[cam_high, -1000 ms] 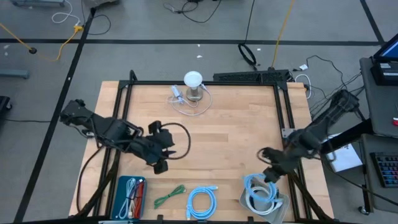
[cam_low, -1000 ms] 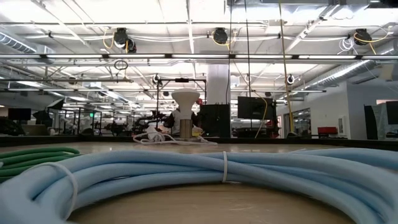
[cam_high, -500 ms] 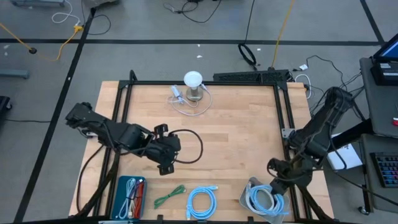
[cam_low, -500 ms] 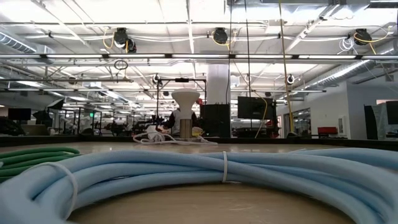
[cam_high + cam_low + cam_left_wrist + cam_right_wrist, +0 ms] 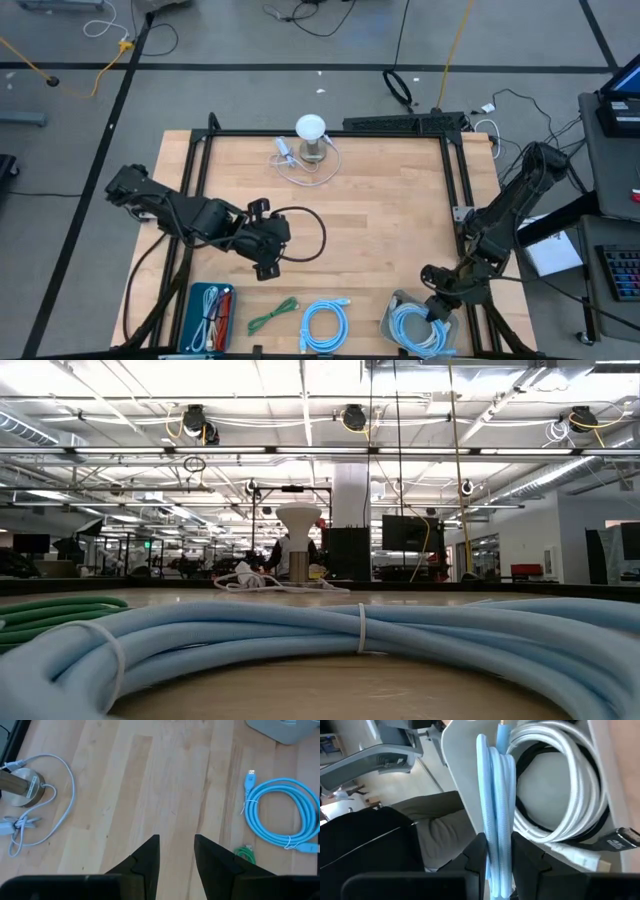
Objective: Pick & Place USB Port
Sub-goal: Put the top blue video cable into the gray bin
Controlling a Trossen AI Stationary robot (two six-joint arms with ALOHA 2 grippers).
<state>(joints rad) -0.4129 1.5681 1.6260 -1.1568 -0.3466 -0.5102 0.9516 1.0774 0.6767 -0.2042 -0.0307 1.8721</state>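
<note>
My right gripper (image 5: 432,305) (image 5: 496,845) is at the table's near right corner, over a grey tray (image 5: 388,325), and is shut on a coiled light blue USB cable (image 5: 412,328). A white coiled cable (image 5: 570,795) lies in the tray under it. My left gripper (image 5: 280,238) (image 5: 176,842) hovers only partly open over bare wood left of the table's middle, touching nothing. A second light blue coil (image 5: 324,325) (image 5: 280,815) lies flat near the near edge and fills the foreground of the low view (image 5: 300,640). My right gripper pinches several strands of the light blue coil (image 5: 496,815) together between its two fingers, coming from above at a slant. The coil stands edge-on beyond the fingertips and reaches over the tray. Whether its far part rests on the white cable, I cannot tell.
A white stand (image 5: 311,135) with a loose white cable stands at the far edge. Along the near edge lie a blue case of cables (image 5: 210,315) and a green cable (image 5: 272,315). A black frame rail (image 5: 460,200) runs along the table's sides. The table's middle is bare wood.
My right gripper has moved toward the near edge and down, carrying the light blue coil from just above the tray's far side to over the tray. My left gripper shifted a little toward the right early on, then stayed still.
</note>
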